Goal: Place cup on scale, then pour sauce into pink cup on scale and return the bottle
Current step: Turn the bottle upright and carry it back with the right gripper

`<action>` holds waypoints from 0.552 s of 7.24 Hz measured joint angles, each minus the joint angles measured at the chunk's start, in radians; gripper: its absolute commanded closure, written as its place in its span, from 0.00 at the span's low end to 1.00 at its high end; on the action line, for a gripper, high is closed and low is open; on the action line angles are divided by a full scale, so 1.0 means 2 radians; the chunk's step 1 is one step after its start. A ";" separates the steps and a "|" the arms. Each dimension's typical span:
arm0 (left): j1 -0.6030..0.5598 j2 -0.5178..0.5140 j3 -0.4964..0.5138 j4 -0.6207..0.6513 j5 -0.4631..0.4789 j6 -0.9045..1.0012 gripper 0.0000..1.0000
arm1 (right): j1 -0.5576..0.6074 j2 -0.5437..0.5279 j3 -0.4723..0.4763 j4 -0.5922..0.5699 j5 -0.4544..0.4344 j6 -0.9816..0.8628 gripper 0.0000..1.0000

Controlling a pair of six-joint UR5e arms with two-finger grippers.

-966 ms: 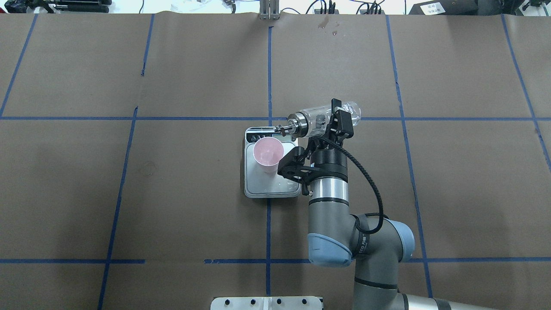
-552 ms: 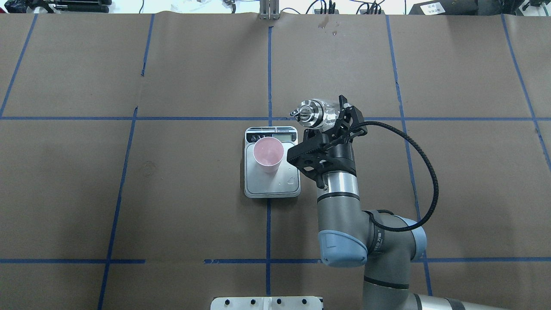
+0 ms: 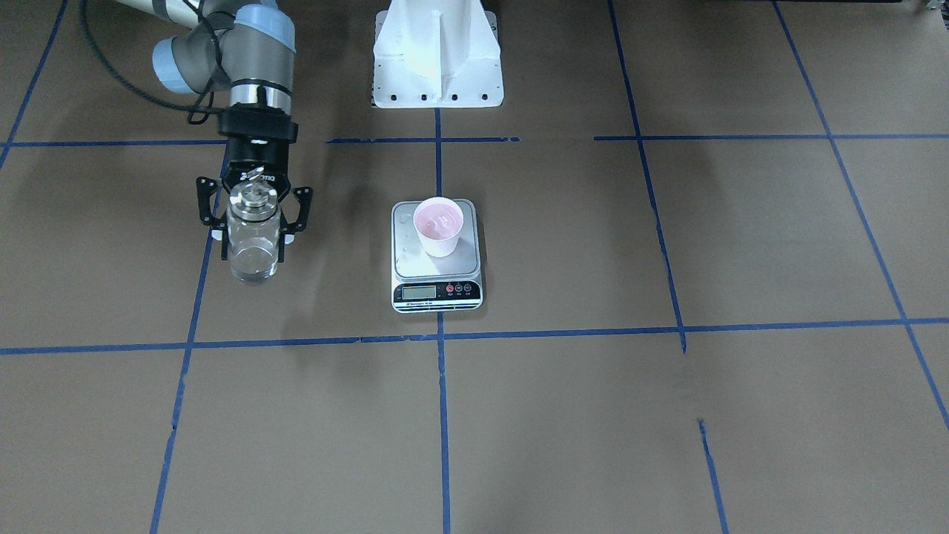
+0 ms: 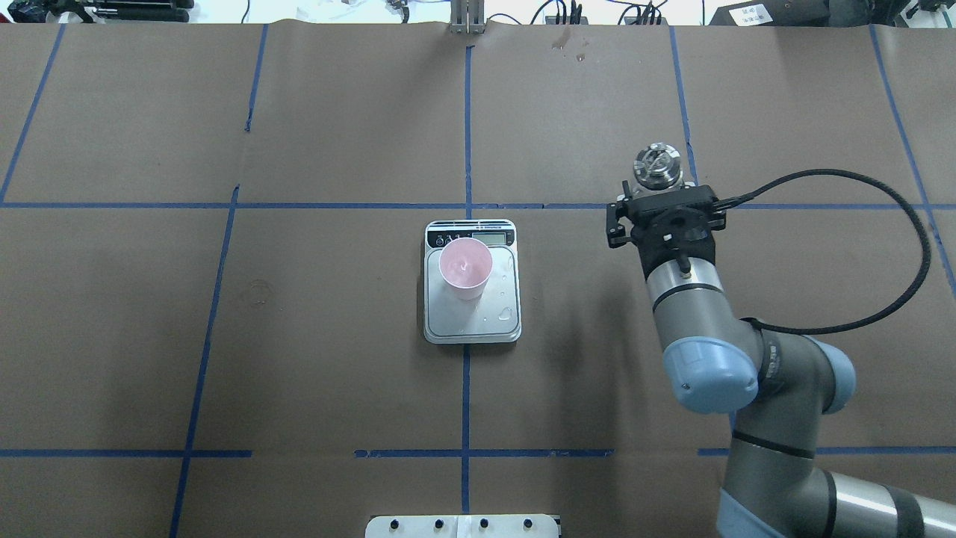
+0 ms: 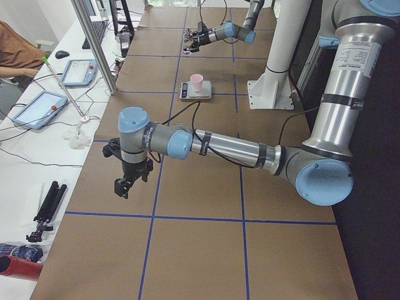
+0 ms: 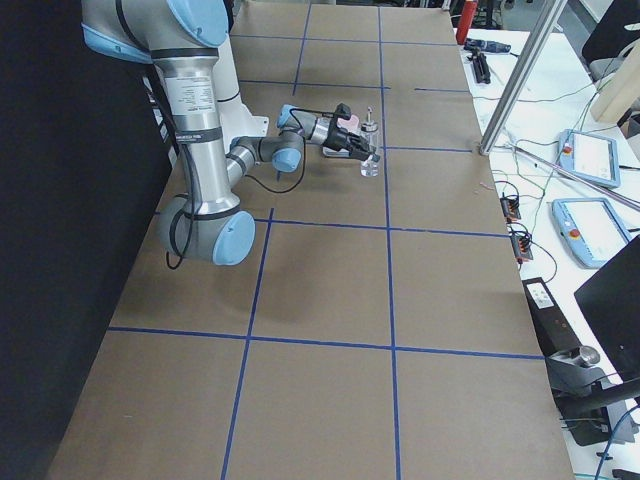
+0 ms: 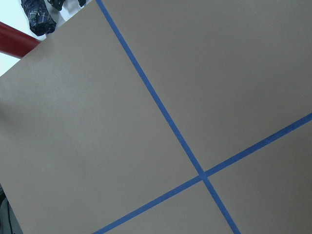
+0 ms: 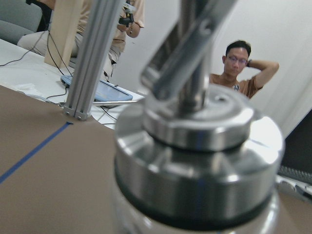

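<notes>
Our right claw [image 3: 252, 233] is holding the bottle [image 3: 252, 259] upright, well apart from the cup [image 3: 439, 225] sitting on the scale [image 3: 463, 261].

Table [image 4: 336, 134]: brown paper, blue tape [image 4: 467, 112] grid. Cup [image 4: 465, 265]: pale pink. Scale [image 4: 472, 325]: silver top, black front strip, grey display [image 3: 419, 292], red btn [image 3: 448, 288]. Bottle [image 3: 252, 259]: clear glass, shiny silver cap [image 4: 657, 166]. Right gripper [image 3: 252, 231]: black. Right arm [image 4: 687, 299]: grey + silver, light-blue joint caps, black cable [image 4: 919, 246]. Stand [image 3: 437, 52]: white.
</notes>
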 measured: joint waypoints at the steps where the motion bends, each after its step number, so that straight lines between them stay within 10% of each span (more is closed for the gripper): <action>1: 0.000 0.000 -0.006 0.000 0.000 -0.001 0.00 | 0.017 -0.021 0.005 0.000 0.041 0.062 1.00; 4: -0.001 0.000 -0.016 0.000 0.000 -0.003 0.00 | 0.030 -0.041 0.004 0.000 0.068 0.165 1.00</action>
